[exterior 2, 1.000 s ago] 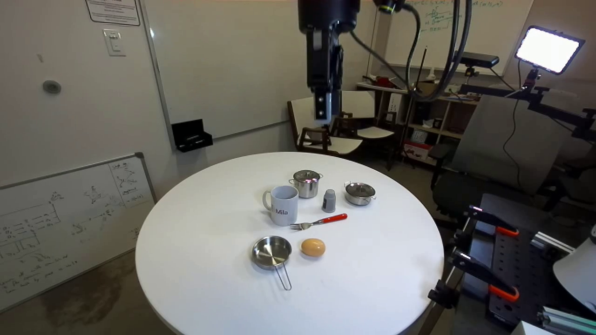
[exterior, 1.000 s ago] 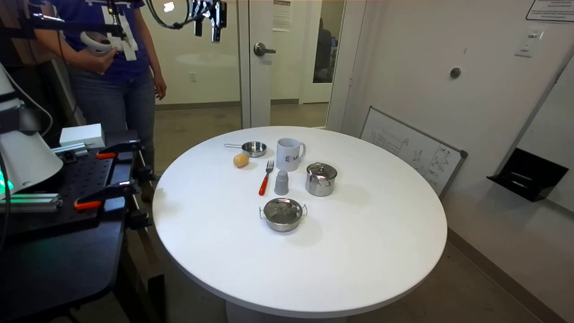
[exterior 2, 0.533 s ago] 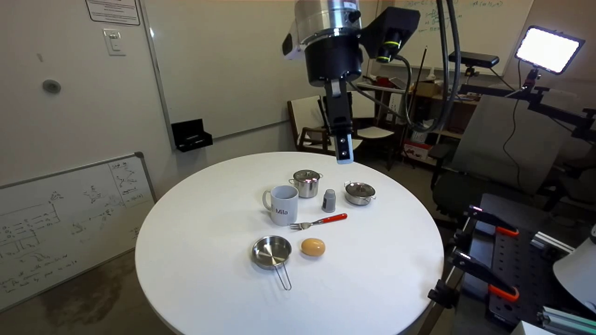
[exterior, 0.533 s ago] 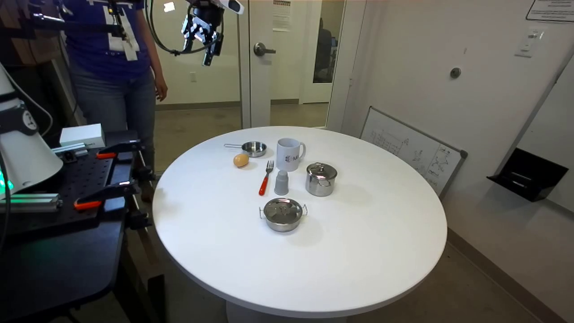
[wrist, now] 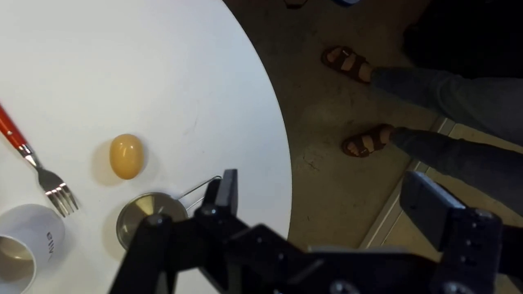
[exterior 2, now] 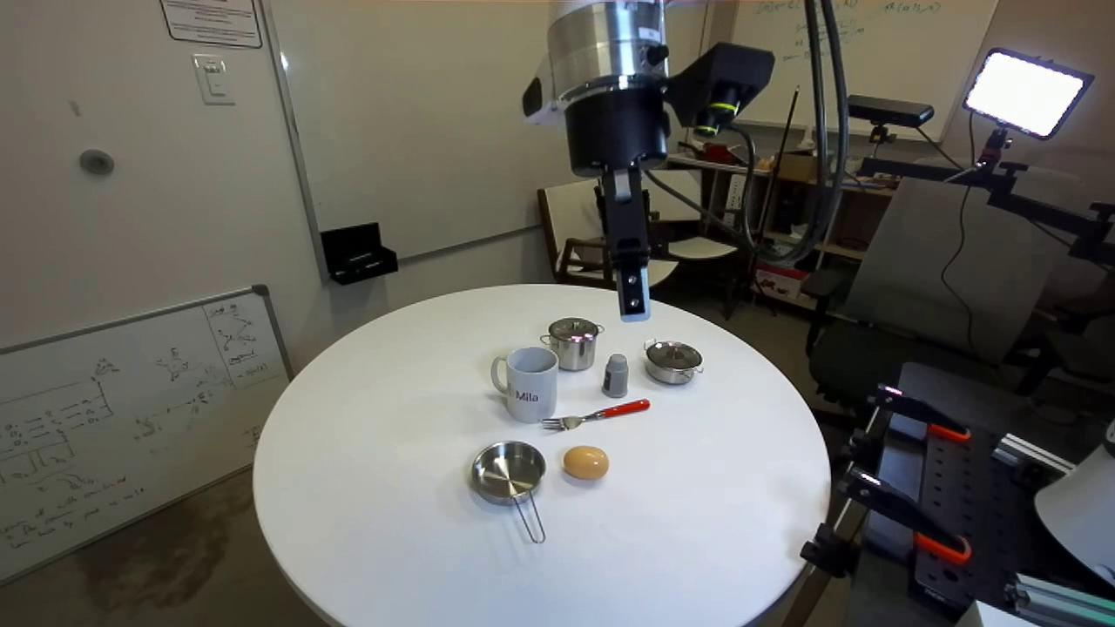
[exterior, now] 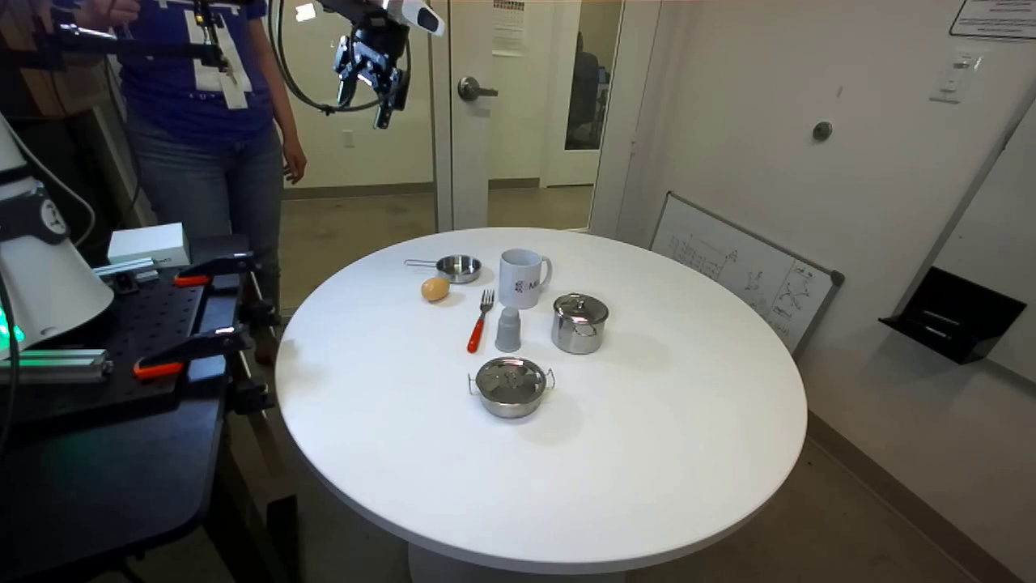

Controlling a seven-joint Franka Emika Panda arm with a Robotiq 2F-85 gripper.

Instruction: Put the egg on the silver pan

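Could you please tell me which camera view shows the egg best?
The wrist view: the egg appears largest there, whole and unobstructed. Both exterior views also show it whole, near the silver pan, but smaller.

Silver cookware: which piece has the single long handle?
The silver pan beside the egg; the tall pot and the squat pot each have two small loops.

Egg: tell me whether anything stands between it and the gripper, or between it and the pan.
Nothing visible does. The gripper is raised and open, and the wrist view shows the egg uncovered. No object lies between egg and pan in any view; the fork and mug are off that path.
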